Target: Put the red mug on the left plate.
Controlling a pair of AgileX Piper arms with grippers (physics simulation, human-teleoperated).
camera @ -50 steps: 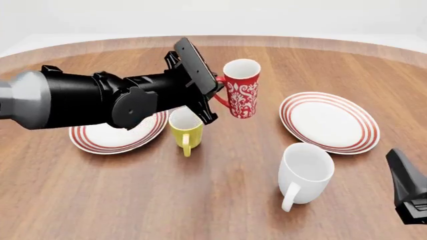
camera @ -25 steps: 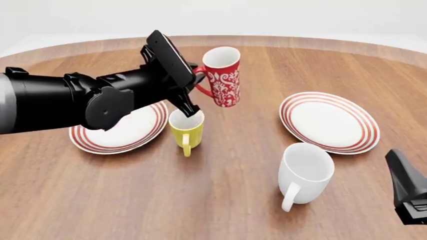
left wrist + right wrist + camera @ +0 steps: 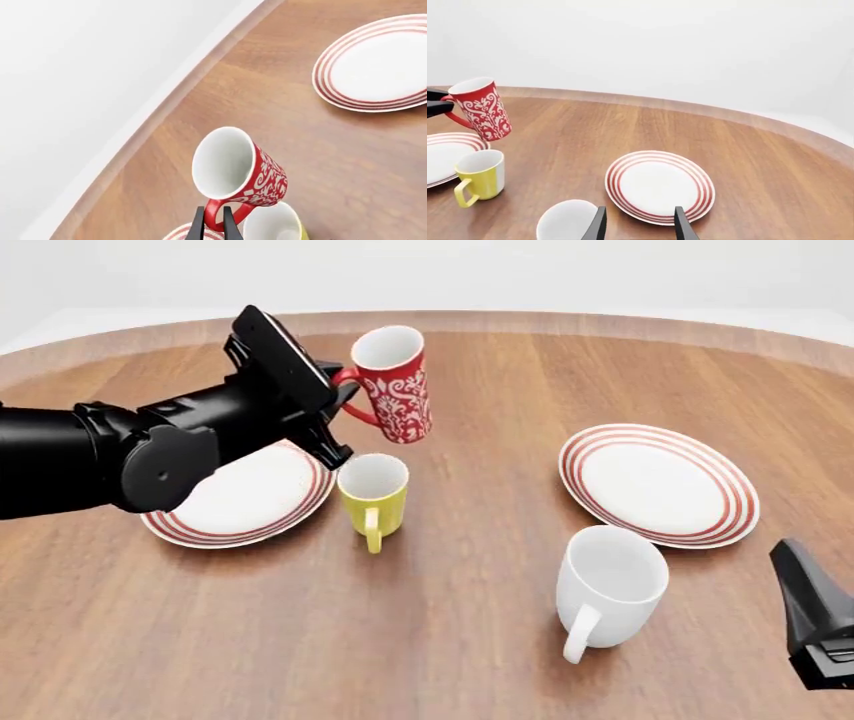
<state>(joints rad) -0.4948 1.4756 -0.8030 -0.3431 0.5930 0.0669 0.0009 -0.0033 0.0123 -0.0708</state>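
Left gripper [image 3: 340, 390], clamped on the handle of the red mug [image 3: 394, 383], holds it tilted in air at upper centre-left of the front view, above the yellow mug [image 3: 372, 496] beside the left plate [image 3: 240, 502]; a careless descent risks clipping that mug.

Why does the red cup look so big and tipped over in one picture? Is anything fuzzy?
Nothing is blurred. In the left wrist view the red mug is close to the camera, so it looks large and tilted; in the front view it is small, nearly upright, held by the left tool.
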